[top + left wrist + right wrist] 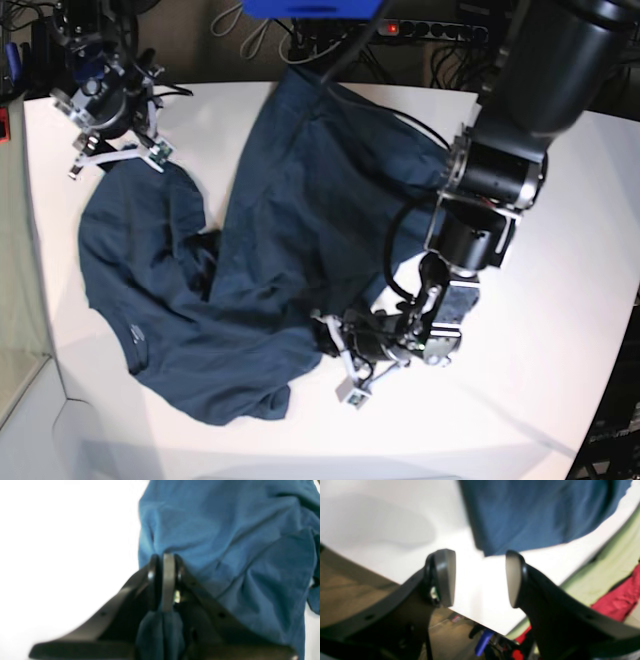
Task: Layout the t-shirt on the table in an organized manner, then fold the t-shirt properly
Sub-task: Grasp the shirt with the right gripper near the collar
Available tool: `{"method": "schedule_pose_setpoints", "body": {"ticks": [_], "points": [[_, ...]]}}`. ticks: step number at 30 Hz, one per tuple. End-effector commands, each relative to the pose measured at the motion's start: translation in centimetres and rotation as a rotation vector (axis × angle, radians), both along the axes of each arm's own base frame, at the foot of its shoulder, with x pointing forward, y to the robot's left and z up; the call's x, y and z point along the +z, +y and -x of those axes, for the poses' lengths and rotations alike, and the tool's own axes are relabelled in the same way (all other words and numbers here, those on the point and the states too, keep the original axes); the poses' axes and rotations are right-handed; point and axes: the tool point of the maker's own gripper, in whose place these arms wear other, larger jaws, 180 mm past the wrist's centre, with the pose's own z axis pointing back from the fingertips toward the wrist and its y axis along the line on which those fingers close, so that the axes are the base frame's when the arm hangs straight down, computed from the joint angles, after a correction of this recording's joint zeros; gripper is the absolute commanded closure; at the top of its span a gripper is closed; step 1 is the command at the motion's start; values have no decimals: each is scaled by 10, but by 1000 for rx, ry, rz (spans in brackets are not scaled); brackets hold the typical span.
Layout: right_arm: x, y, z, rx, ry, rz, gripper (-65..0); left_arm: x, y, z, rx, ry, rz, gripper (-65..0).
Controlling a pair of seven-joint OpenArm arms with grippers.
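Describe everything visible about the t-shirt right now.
The t-shirt is dark navy, soft, plain fabric, lying crumpled and partly folded over itself on the white table, not yet spread flat. A small pale label shows near the neck opening at its lower left in the base view. The left gripper is shut on a pinch of cloth at one edge; the open right gripper is not touching it.

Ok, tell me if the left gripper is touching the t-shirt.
Touching. The left wrist view shows the left gripper shut on a fold of the t-shirt.
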Motion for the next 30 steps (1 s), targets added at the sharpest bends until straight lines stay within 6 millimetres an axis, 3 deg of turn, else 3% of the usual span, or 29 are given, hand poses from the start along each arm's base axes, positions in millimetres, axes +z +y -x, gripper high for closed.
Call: {"method": "schedule_pose_setpoints", "body": {"ticks": [1,5,14,18,25,30], "points": [[14,0,-10,17,-51,8,-321,35,-14,-19,-9,-82,56,0],[23,26,-17,-2,-102,-67,-323,33,-17,-16,-12,-77,60,0],[42,99,-58,-91,-218,-313,-326,13,-18,-2,-8,-35,72,0],[42,119,-59,-114,-215,-380,-326,9,-18,2,-6,-24,73,0],[22,164,-53,-77,-128,-465,-323,1,-16,7,-4,-8,69,0],[26,179,-58,-38,-131,-481,-322,-2,-17,10,-7,-1,67,0]]}}
